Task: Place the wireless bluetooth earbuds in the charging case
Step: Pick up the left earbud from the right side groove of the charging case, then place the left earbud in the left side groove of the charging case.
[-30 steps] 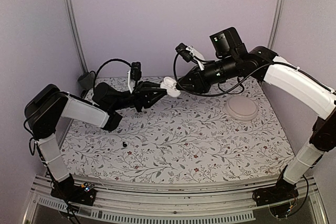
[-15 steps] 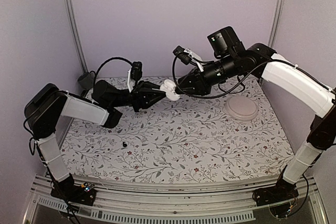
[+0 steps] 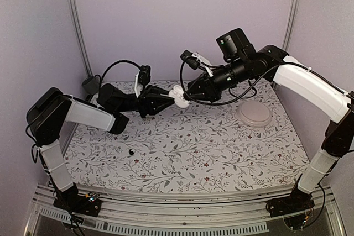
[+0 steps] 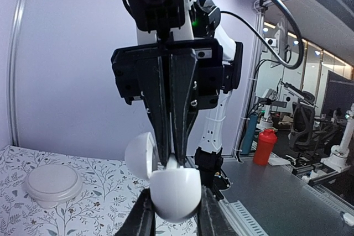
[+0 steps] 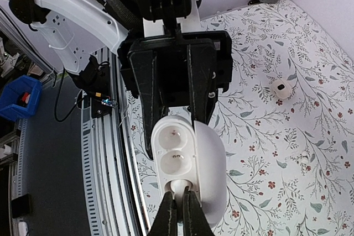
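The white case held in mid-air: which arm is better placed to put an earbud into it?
Right: the right tool is pinched shut on a small white piece, apparently an earbud, right at the open charging case. The left tool is occupied gripping that case, so it can only steady it.

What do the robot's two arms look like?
Both have glossy white shells and black joints. The left arm and right arm each carry looping black cables, a black camera block and thin black jaws. A green light glows on the right.
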Motion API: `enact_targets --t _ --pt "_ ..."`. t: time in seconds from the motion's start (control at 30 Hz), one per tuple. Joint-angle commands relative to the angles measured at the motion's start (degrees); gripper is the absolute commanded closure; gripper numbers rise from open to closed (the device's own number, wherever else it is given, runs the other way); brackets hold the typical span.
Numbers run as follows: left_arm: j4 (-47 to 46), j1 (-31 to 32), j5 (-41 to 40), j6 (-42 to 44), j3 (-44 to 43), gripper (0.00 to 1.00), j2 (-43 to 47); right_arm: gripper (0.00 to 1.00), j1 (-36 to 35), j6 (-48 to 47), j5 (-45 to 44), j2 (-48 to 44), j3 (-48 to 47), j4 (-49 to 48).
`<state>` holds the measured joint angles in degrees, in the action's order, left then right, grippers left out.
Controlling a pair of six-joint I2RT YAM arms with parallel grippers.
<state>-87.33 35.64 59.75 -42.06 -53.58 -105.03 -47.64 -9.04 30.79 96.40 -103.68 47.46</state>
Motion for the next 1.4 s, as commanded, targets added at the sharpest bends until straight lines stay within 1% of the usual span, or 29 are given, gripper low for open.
enact_targets --t 0.0,0.53,0.63,0.8,1.07,1.37 --pt "-17.1 -1.0 1.6 0.2 -2.1 1.0 -1.0 0.97 -0.5 0.4 -0.3 -0.6 -0.5 -0.1" --pt "-17.1 -1.8 2.9 -0.3 -1.0 1.0 -0.6 0.98 -0.5 1.9 -0.5 -5.9 3.9 -6.5" --pt "-17.1 -1.7 3.2 -0.9 -1.3 1.0 -1.0 0.98 -0.6 2.6 0.9 -6.6 4.3 -9.3" --pt "-17.1 -1.2 3.3 -2.1 -2.4 1.0 -1.3 0.98 -0.6 3.7 3.7 -6.2 4.7 -13.0" --pt "-17.1 -0.6 3.9 -4.6 -3.9 1.0 -1.5 0.98 -0.7 3.4 7.6 -4.3 4.5 -14.5" --pt "-17.1 0.5 5.2 -6.6 -5.1 1.0 -1.3 0.98 -0.8 2.8 6.7 -2.7 4.4 -15.1"
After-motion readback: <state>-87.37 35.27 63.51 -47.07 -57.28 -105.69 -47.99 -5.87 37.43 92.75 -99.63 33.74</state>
